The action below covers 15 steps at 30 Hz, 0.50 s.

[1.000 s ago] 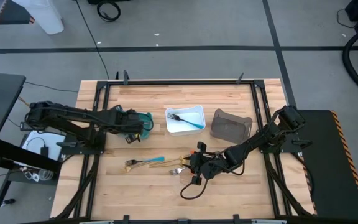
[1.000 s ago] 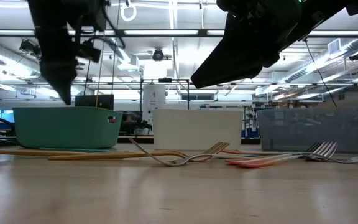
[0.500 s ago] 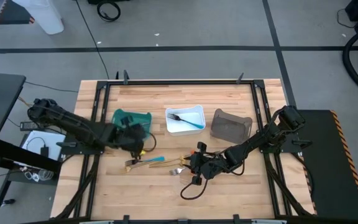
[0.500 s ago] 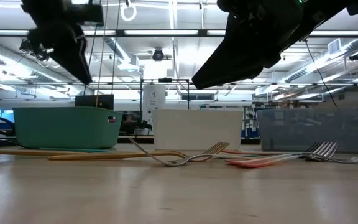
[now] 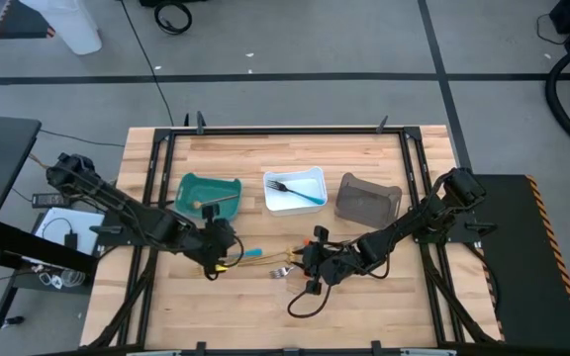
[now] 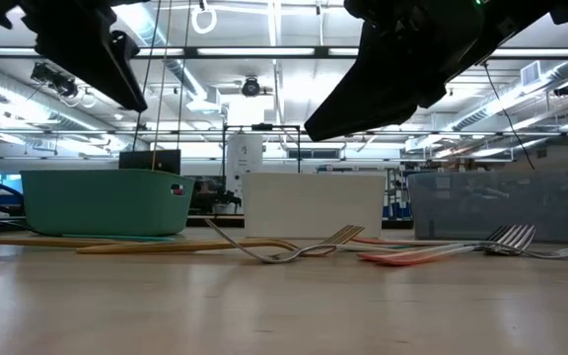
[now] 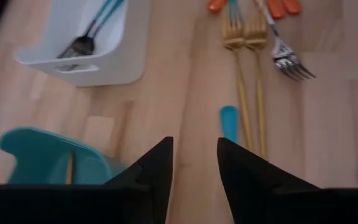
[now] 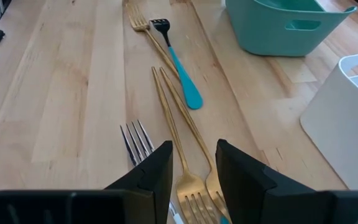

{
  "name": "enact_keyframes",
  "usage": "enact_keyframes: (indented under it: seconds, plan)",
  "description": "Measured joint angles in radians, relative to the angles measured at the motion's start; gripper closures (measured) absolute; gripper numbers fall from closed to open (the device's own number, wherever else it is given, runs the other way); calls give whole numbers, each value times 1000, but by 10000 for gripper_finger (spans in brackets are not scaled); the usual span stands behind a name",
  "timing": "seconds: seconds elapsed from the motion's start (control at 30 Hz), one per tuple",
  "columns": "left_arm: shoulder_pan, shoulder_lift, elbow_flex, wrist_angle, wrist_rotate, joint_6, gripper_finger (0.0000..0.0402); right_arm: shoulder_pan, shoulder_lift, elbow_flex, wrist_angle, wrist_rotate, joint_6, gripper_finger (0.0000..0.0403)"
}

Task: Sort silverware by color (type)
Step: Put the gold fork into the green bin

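Left fingers (image 7: 194,163) moved from teal bin (image 5: 209,194) to blue-handled fork (image 8: 178,73), parted, empty; right fingers (image 8: 194,163) parted over gold forks (image 8: 182,134).

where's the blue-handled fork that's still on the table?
The loose blue fork lies on the table left of centre in the high view, beside the gold forks and just front of the teal bin, right by the left hand.
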<state>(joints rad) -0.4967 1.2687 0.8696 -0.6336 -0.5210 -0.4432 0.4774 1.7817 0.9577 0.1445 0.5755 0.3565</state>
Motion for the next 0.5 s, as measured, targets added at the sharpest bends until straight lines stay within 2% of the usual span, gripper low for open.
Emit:
enact_keyframes:
  seconds: [0.5]
  plan:
    - [-53, 192, -1, 101, 74, -22, 267, 0, 0, 0, 13, -27, 6, 274]
